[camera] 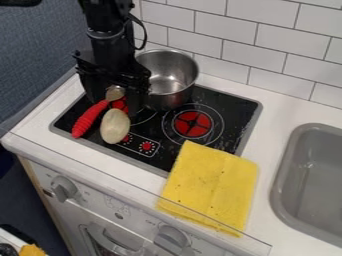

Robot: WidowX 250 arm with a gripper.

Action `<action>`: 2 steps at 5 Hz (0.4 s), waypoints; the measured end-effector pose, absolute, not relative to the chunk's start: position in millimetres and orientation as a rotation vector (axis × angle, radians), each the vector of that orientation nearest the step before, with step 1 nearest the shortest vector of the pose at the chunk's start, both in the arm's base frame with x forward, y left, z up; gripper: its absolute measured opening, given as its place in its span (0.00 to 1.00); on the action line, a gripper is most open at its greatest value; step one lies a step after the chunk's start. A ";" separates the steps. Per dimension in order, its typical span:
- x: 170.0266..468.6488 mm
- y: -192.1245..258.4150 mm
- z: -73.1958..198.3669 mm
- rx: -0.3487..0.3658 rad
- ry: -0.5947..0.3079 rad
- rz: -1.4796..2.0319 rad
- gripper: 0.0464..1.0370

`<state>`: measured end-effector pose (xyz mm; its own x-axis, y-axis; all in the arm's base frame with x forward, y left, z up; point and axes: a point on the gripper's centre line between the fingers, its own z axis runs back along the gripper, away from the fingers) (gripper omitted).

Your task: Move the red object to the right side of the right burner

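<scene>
gripper (115, 106), near the red utensil (89, 119), partly hides the left burner (120, 105).

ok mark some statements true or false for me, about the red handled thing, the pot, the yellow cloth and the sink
1. The red-handled utensil is left of the right burner. True.
2. The pot stands squarely on the right burner. False: it stands farther back and to the left, nearer the tiled wall.
3. The yellow cloth overlaps the edge of the stove. True.
4. The sink is left of the stove. False: it is on the right.
5. A beige oval piece lies beside the red handle. True.
6. The claw hangs over the right burner. False: it is over the left part of the stove.
</scene>
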<state>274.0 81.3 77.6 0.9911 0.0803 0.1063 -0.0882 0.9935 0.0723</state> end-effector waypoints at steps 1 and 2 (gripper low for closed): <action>271.9 80.6 71.3 0.071 -0.080 0.083 0.96; 267.7 97.5 74.8 0.067 -0.074 0.138 0.96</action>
